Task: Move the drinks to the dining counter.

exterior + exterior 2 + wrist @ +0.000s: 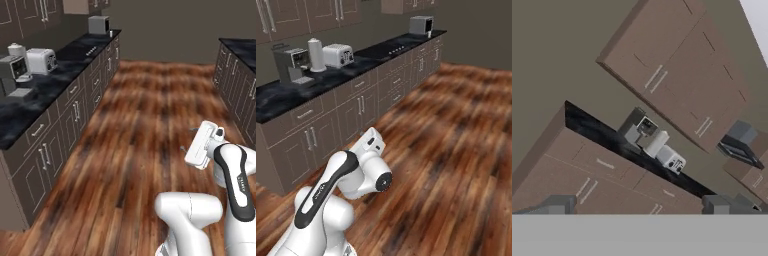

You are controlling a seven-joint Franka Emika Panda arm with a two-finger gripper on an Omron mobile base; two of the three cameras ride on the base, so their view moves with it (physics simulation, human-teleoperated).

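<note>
Wood plank floor point(150, 125) spans the kitchen's middle. Left base view: black marble worktop point(30, 105) runs from 9 to 11 o'clock over brown base cabinets point(75, 115). On it sit a coffee machine point(12, 67), a white toaster point(41, 60) just beside it, and a grey toaster oven point(98, 24) at the far end. A second black-topped counter point(240, 50) sits at 2 o'clock; I cannot tell whether it is the dining counter. Gripper point(639, 207): jaws spread wide, facing the worktop and the brown wall cabinets point(682, 70) at 12 o'clock in the hand view.
</note>
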